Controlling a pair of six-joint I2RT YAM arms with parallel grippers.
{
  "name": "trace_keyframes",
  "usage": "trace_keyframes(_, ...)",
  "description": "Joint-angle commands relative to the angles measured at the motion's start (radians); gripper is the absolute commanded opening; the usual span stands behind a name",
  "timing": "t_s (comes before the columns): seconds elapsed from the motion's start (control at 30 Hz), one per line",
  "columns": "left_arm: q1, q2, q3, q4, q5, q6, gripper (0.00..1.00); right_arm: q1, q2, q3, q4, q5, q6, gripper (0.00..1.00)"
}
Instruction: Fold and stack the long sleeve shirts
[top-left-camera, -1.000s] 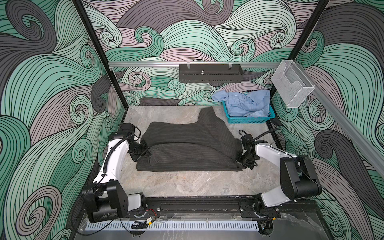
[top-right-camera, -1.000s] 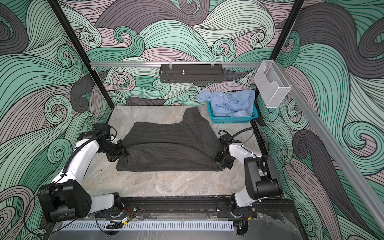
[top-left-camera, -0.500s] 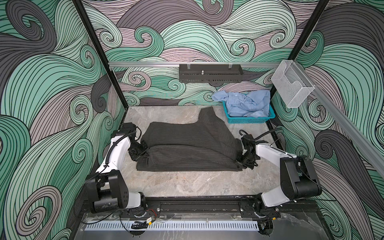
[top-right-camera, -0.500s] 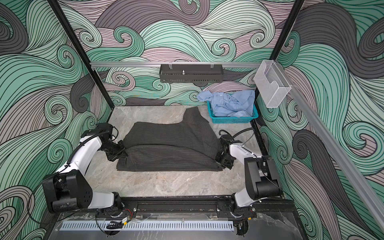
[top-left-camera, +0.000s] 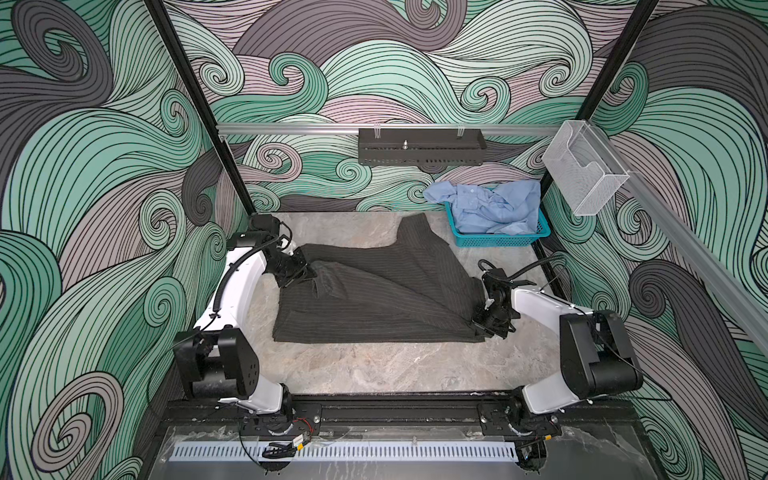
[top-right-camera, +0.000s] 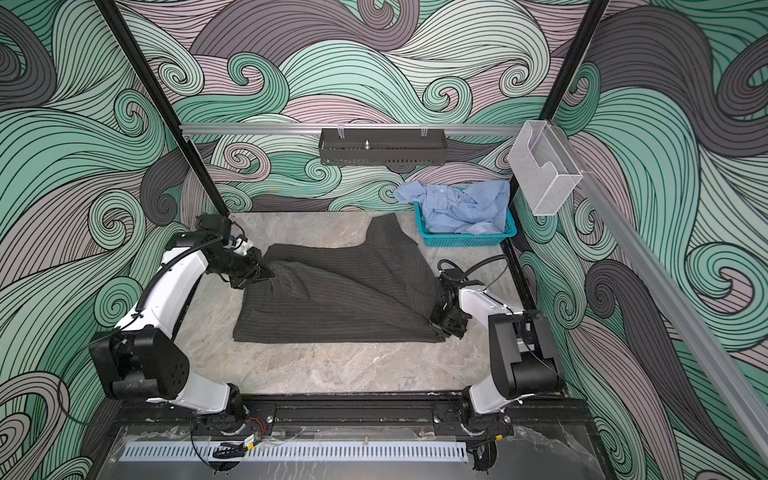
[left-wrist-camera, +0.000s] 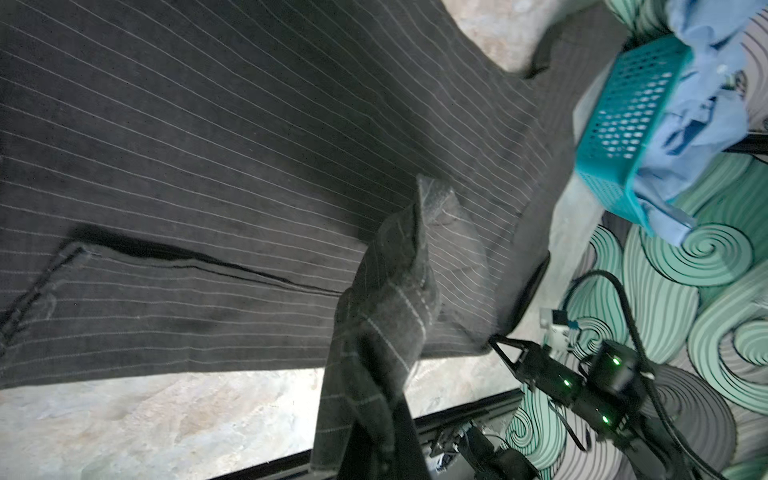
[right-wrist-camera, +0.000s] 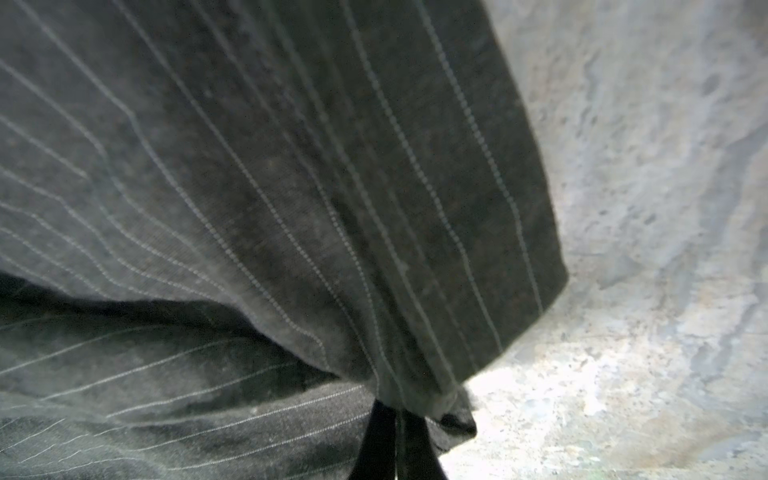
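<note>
The dark shirt (top-left-camera: 374, 303) lies in the middle of the desk (top-left-camera: 374, 374), its long axis running left to right between the two arms. Its near edge is straight and roughly parallel to the desk's front edge. One narrower piece juts away from the body toward the back wall, ending just beside the basket (top-left-camera: 498, 240). The pinstripes on the lower layer run along the long axis.

The left gripper (top-left-camera: 309, 276) is clamped on the left end of the dark shirt's raised top layer, with bunched cloth pinched between its fingers and wrapped over them in the left wrist view (left-wrist-camera: 374, 374). The right gripper (top-left-camera: 480, 322) is closed on the near-right corner; in the right wrist view its fingers (right-wrist-camera: 380, 440) stand together with a gathered fold of the striped cloth caught at their tips. Between the two grips the top layer is raised off the lower one, and its taut ridge slants from far left to near right in both top views (top-right-camera: 353, 286).

The blue shirt (top-left-camera: 490, 208) sits crumpled in the basket at the desk's far right corner, with one part hanging over the basket's left rim. It is well apart from both grippers.
</note>
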Motion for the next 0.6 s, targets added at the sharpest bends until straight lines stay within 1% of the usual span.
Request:
trace_keyframes(0.0, 0.027, -0.106, 0.012, -0.156, 0.061, 0.015, 0.0, -0.007, 0.038, 0.003, 0.01, 0.043, -0.002, 0.0)
trace_keyframes(0.07, 0.049, -0.148, -0.013, -0.197, 0.063, 0.012, 0.0, -0.007, 0.042, 0.004, 0.008, 0.048, -0.004, 0.0)
trace_keyframes(0.2, 0.059, -0.235, -0.095, -0.207, 0.077, -0.021, 0.0, -0.007, 0.042, 0.007, 0.002, 0.055, -0.009, 0.0)
trace_keyframes(0.33, 0.078, -0.288, -0.163, -0.208, -0.007, -0.027, 0.0, -0.007, 0.041, 0.006, -0.005, 0.062, -0.016, 0.0)
trace_keyframes(0.47, 0.106, -0.279, -0.191, -0.22, -0.101, -0.01, 0.0, -0.009, 0.042, 0.003, -0.006, 0.064, -0.022, 0.0)
trace_keyframes(0.57, 0.132, -0.256, -0.186, -0.24, -0.218, 0.01, 0.0, -0.009, 0.05, 0.004, -0.007, 0.071, -0.026, 0.0)
